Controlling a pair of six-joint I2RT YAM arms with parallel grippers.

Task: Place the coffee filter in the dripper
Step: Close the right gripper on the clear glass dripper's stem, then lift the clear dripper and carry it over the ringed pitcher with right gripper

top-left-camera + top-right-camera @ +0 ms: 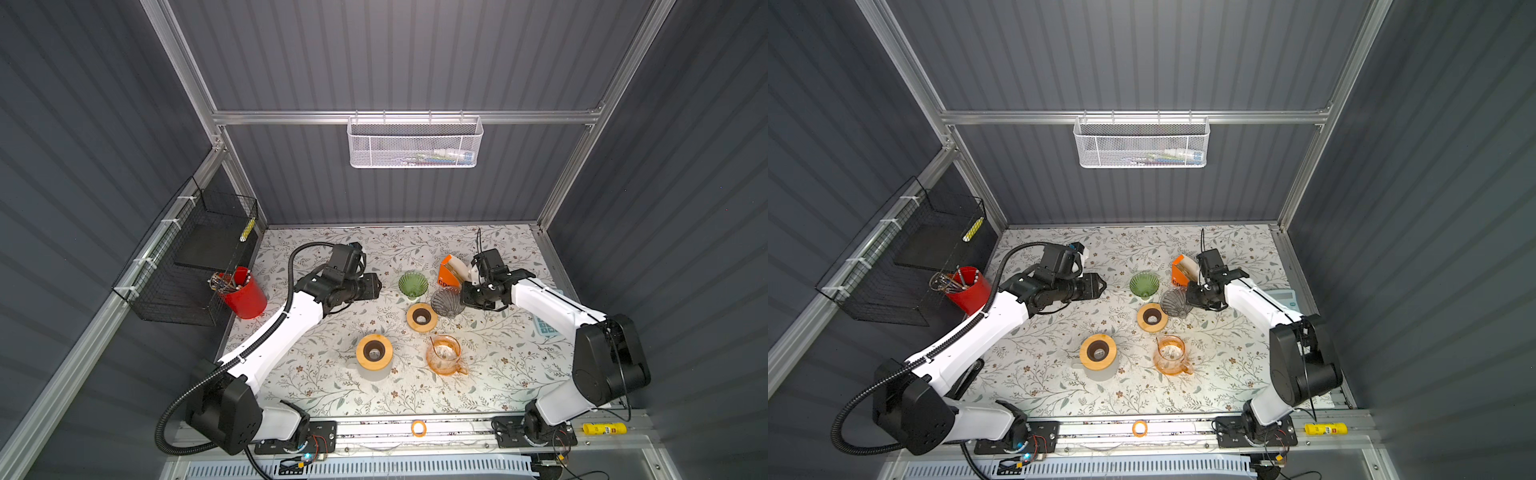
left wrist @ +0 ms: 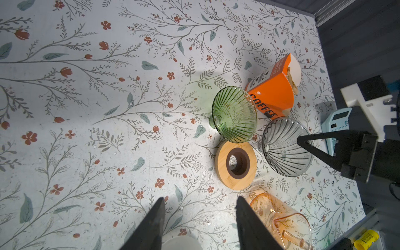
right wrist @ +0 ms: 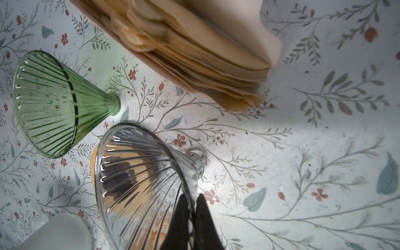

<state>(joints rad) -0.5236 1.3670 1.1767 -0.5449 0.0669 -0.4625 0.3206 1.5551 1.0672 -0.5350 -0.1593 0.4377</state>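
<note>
The filters [image 3: 194, 49], thin paper judged light and limp, are stacked in the box [image 1: 448, 276] at 12 o'clock of the clear dripper [image 3: 138, 173]; pinch one by its exposed edge. The right gripper [image 3: 192, 198] is clenched on that fragile glass rim, and the left gripper [image 2: 200, 198] stands released and empty. The table [image 1: 316, 374] is flat and crowded at centre.

Left arm [image 1: 282, 328] reaches from near-left base toward the middle | left gripper [image 2: 199, 198] points right, jaws half apart, nothing between them | right arm [image 1: 548, 307] folds in from near right, elbow high | right gripper [image 3: 192, 195] tips down, jaws pinched on the wall of the clear dripper [image 3: 134, 173]
</note>
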